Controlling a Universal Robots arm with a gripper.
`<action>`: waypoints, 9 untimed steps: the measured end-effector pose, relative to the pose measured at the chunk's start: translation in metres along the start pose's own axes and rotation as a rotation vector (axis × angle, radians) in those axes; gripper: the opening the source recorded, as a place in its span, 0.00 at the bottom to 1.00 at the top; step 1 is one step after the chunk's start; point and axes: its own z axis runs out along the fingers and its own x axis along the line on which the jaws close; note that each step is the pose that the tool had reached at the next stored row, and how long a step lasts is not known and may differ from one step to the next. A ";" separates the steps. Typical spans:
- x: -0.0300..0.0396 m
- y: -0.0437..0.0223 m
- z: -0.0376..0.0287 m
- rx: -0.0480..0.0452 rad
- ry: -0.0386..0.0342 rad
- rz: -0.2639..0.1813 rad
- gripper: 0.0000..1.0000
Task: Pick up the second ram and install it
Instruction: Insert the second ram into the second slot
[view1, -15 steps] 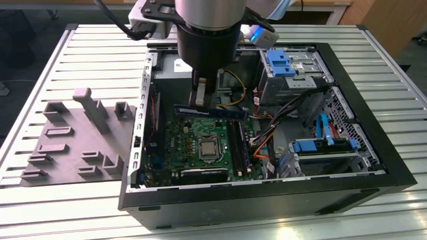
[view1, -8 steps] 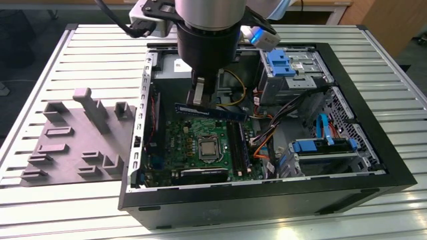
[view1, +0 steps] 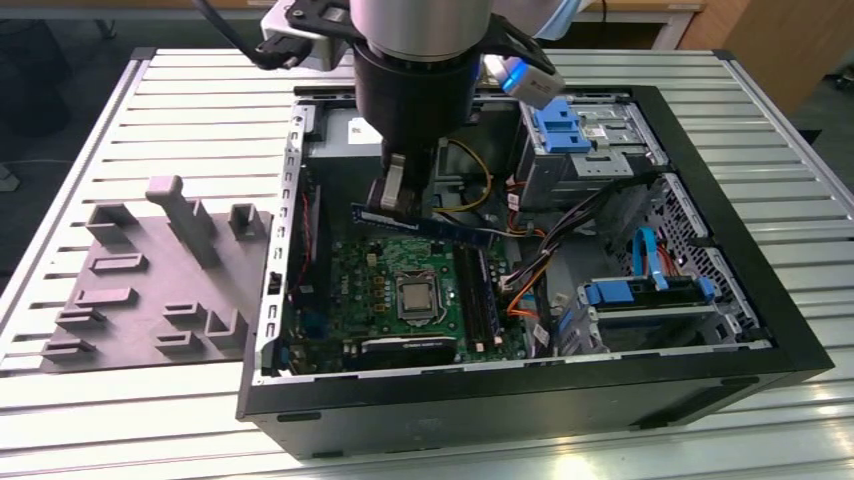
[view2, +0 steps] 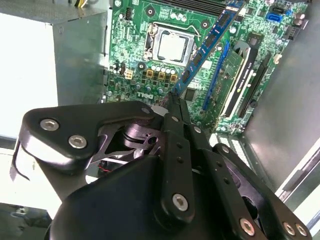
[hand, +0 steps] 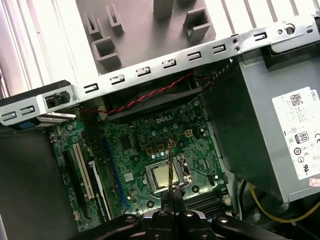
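The second ram, a slim dark blue-green stick with black chips, hangs level above the motherboard inside the open computer case. My gripper is shut on one end of it, and the rest juts toward the exterior view's right. In the second wrist view the ram runs out from the gripper over the board, close to the black memory slots. The first wrist view has the ram edge-on above the processor socket, clamped in the gripper.
Another memory stick stands seated in a slot. A grey moulded tray lies on the slatted table at the exterior view's left. Inside the case are the power supply, blue drive cages and loose cables. The case walls ring the board.
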 end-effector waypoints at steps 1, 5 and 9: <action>0.0000 0.0000 0.0000 0.0003 -0.0004 0.008 0.11; 0.0000 0.0000 0.0000 0.0013 -0.0018 0.042 0.11; 0.0000 0.0000 0.0001 0.0024 -0.0034 0.077 0.11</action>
